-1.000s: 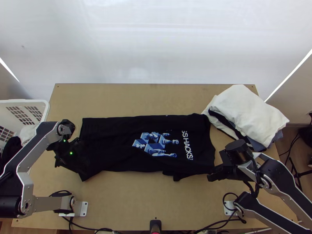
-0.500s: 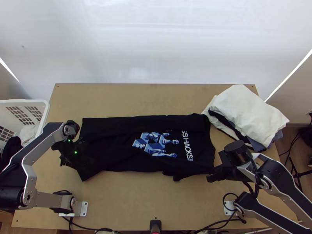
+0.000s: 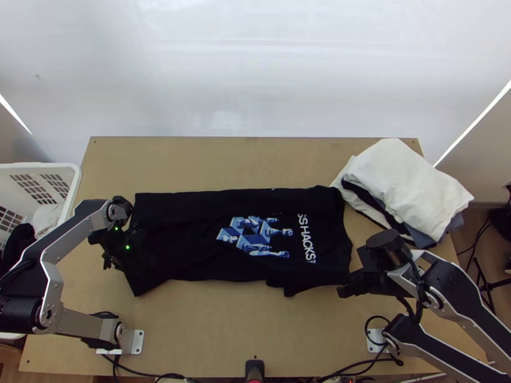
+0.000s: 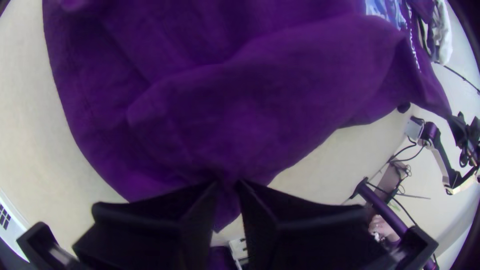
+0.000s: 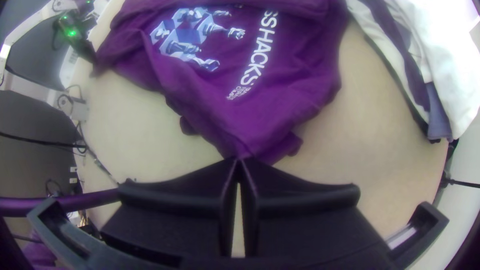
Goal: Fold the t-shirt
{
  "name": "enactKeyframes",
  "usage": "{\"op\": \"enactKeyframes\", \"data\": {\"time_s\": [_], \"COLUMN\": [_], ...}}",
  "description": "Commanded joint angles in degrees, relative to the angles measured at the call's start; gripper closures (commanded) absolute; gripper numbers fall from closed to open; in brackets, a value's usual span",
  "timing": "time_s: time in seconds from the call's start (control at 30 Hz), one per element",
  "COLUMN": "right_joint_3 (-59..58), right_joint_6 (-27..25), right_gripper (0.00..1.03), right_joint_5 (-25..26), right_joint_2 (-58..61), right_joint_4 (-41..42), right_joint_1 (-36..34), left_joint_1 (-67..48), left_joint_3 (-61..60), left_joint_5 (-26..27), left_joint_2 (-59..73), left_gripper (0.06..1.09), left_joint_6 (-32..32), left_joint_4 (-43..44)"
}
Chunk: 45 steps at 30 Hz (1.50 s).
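wooden table (image 3: 223, 325) below, right arm (image 3: 450, 284) angled inward, its tool (image 3: 341, 292) pinching the black t-shirt (image 3: 185, 223).

We'd call this a robotics lab or workshop, pretty makeshift looking tbh. We've got two robot arms (image 3: 83, 322) mounted on a plain wooden surface (image 3: 255, 325), loose cables (image 3: 358, 369) straggling along the near edge, and white sheeting (image 3: 255, 70) up behind it all.

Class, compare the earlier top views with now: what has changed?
The left gripper has moved a little toward the top view's right; the right gripper has edged very slightly left. The left gripper has newly closed on the t-shirt. The t-shirt and the cloth pile look unchanged.
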Motion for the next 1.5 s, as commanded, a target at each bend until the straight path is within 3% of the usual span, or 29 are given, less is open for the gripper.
{"op": "enactKeyframes", "data": {"time_s": [0.0, 0.17, 0.57, 0.93, 1.33, 1.47], "right_joint_3": [0.3, 0.9, 6.2, 8.9, 6.6, 7.2], "right_joint_6": [-0.2, -0.3, 1.3, 0.9, 5.2, 10.0], "right_gripper": [0.99, 0.99, 0.99, 0.99, 0.99, 0.99], "right_joint_5": [0.1, 0.1, -0.1, 0.0, -0.3, -0.3], "right_joint_2": [0.1, 0.2, 4.1, 5.7, -2.1, -3.9], "right_joint_4": [0.2, 0.2, -0.2, -1.8, -9.7, -11.0], "right_joint_1": [-0.1, -0.1, -2.7, -19.3, -16.3, -12.0], "left_joint_1": [0.4, 0.7, 6.4, 17.4, 12.8, 8.5], "left_joint_3": [-0.1, 0.1, 9.8, 9.7, 0.8, -2.7], "left_joint_5": [1.9, 1.9, 3.1, 3.0, 4.3, 4.8], "left_joint_2": [-0.5, -1.1, -11.4, -13.4, -29.4, -35.7], "left_gripper": [1.05, 1.05, 1.05, 1.05, 1.05, 1.05], "left_joint_6": [-0.3, -0.1, 2.2, 9.7, 12.4, 11.3], "left_joint_4": [1.3, 1.0, -10.1, -11.3, -10.3, -10.3]}}
